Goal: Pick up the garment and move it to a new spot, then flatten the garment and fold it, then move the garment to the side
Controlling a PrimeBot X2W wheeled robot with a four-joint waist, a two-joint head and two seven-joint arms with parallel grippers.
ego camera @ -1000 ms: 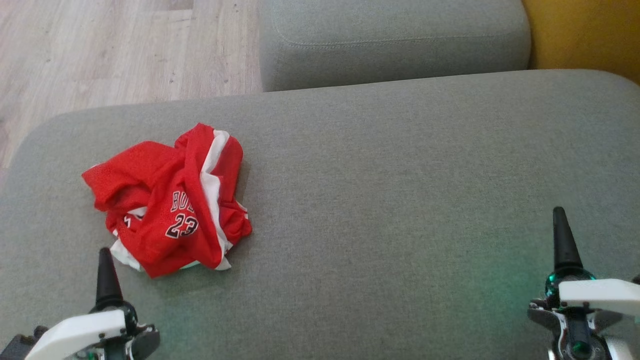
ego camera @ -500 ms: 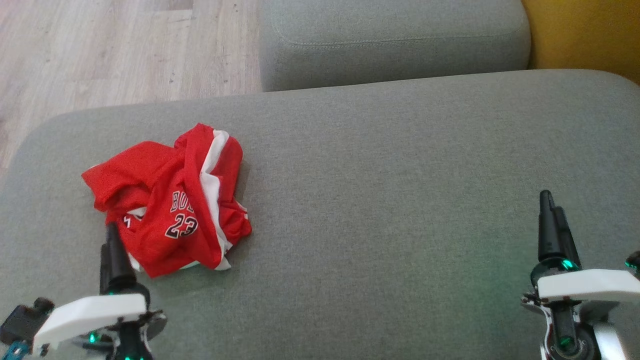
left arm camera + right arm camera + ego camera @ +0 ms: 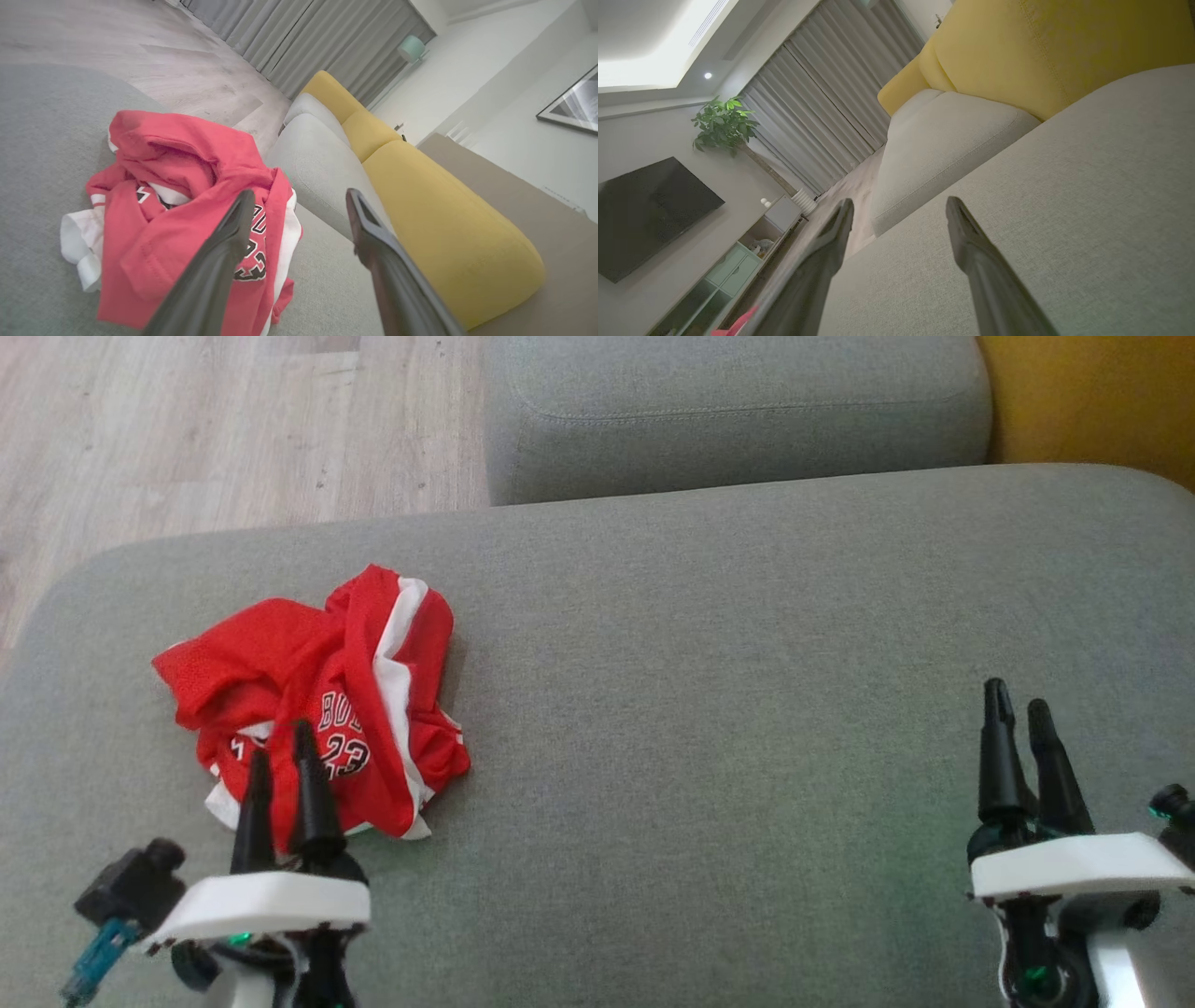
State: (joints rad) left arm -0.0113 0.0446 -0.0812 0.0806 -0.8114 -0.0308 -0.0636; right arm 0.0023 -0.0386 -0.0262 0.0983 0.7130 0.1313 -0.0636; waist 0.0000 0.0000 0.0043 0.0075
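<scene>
Garment (image 3: 308,663), a crumpled red jersey, lies unmoved at the left of the grey sofa cushion (image 3: 709,728), where the left pincer (image 3: 280,742) has advanced, released, over its near edge, while at the right the right pincer (image 3: 1018,695), likewise released, has edged farther.

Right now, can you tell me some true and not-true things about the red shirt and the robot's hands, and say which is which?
1. The red jersey lies crumpled on the grey sofa seat. True.
2. The left hand is shut on the jersey. False: its fingers stand open and grip nothing.
3. The jersey shows the number 23. True.
4. The right hand is above the jersey. False: it is far off to the jersey's right, over bare seat, and it is open.
</scene>
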